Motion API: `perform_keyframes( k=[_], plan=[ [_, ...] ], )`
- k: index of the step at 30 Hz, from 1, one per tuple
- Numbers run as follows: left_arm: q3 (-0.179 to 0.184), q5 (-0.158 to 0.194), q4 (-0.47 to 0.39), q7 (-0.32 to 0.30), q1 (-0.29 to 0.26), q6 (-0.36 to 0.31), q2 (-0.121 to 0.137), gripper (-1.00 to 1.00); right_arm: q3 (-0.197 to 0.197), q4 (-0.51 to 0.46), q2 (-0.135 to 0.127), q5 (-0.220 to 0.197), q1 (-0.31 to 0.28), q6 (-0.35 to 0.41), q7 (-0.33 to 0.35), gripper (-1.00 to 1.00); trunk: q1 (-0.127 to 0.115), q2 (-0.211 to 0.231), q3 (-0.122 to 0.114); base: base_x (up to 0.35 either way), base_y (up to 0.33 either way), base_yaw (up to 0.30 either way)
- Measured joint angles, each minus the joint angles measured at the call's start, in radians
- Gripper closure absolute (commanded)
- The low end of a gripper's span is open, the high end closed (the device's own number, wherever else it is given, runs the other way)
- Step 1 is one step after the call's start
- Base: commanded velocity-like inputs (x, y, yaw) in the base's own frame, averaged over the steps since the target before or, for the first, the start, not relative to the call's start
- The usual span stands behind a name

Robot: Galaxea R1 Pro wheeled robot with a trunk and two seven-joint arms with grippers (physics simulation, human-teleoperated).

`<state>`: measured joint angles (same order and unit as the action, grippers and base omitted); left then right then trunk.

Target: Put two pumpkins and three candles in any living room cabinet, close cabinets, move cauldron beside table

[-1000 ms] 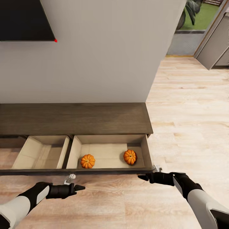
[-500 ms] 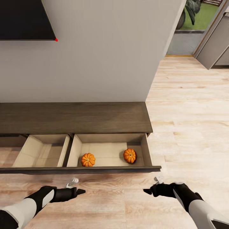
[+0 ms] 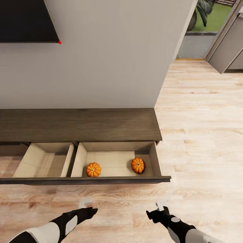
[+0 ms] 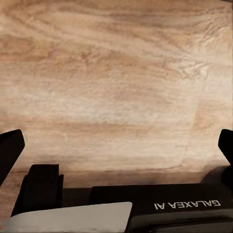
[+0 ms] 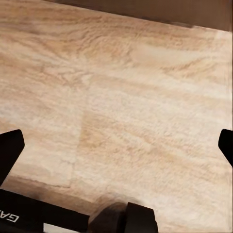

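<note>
Two orange pumpkins (image 3: 93, 169) (image 3: 137, 165) lie in the open right drawer of the long dark brown cabinet (image 3: 81, 125). One is near the drawer's front left, the other at its right side. The drawer to the left (image 3: 44, 165) is also open and shows a bare pale interior. My left gripper (image 3: 92, 211) (image 4: 116, 145) and right gripper (image 3: 150, 213) (image 5: 116, 145) hover over the wood floor in front of the drawers. Both are open, with nothing between the fingers. The candles, cauldron and table are out of view.
A dark screen (image 3: 23, 20) hangs on the grey wall above the cabinet. To the right, wood floor (image 3: 202, 135) runs to a doorway with a plant (image 3: 202, 13) and a grey door panel (image 3: 229, 44).
Both arms have drawn back from the drawer front toward my body and now sit lower in the head view. The pumpkins and the drawers have not moved.
</note>
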<state>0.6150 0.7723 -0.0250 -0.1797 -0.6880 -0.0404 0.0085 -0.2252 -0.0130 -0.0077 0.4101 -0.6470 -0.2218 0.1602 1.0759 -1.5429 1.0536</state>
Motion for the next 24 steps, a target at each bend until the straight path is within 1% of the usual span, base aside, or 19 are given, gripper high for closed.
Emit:
perform_keyframes(
  k=[1,2,3,5,6,8,13,17,20,23,24],
  plan=[
    [-0.001,0.000,0.000,0.015,0.003,0.004,-0.005,-1.00,-0.001,0.002,0.005,0.002,0.002,-0.005,-0.014,-1.00,0.000,0.000,0.000,0.000,0.000,0.000],
    [-0.001,0.000,0.000,0.071,0.015,0.021,-0.017,-1.00,0.000,0.005,0.016,0.012,0.004,-0.013,-0.045,-1.00,0.000,0.000,0.000,0.000,0.000,0.000],
    [-0.001,0.000,0.000,0.119,0.024,0.041,-0.025,-1.00,0.000,0.007,0.020,0.018,0.005,-0.016,-0.060,-1.00,0.000,0.000,0.000,0.000,0.000,0.000],
    [-0.001,-0.001,0.000,0.218,0.035,0.104,-0.042,-1.00,0.000,0.011,0.025,0.025,0.007,-0.022,-0.077,-1.00,0.000,0.000,0.000,0.000,0.000,0.000],
    [-0.001,-0.001,0.000,0.247,0.039,0.127,-0.047,-1.00,-0.001,0.012,0.026,0.026,0.008,-0.024,-0.081,-1.00,0.000,0.000,0.000,0.000,0.000,0.000],
    [-0.001,-0.003,-0.002,0.281,0.045,0.154,-0.053,-1.00,-0.001,0.014,0.026,0.026,0.011,-0.028,-0.085,-1.00,0.000,0.000,0.000,0.000,0.000,0.000],
    [0.000,-0.002,-0.007,0.293,0.055,0.167,-0.057,-1.00,-0.002,0.011,0.025,0.024,0.018,-0.031,-0.086,-1.00,0.000,0.000,0.000,0.000,0.000,0.000],
    [-0.001,0.000,-0.008,0.293,0.056,0.167,-0.058,-1.00,-0.003,0.010,0.024,0.023,0.018,-0.037,-0.087,-1.00,0.015,-0.028,0.012,0.000,0.000,0.000],
    [-0.001,0.002,-0.006,0.293,0.057,0.167,-0.057,-1.00,-0.002,0.013,0.024,0.025,0.019,-0.084,-0.087,-1.00,0.027,-0.049,0.022,0.000,0.000,0.000],
    [-0.002,0.003,-0.003,0.293,0.060,0.168,-0.051,-1.00,-0.003,0.014,0.025,0.026,0.026,-0.136,-0.087,-1.00,0.038,-0.070,0.031,0.000,0.000,0.000],
    [-0.002,0.003,-0.002,0.293,0.064,0.168,-0.050,-1.00,-0.003,0.014,0.025,0.026,0.027,-0.143,-0.087,-1.00,0.042,-0.077,0.034,0.000,0.000,0.000]
  ],
)
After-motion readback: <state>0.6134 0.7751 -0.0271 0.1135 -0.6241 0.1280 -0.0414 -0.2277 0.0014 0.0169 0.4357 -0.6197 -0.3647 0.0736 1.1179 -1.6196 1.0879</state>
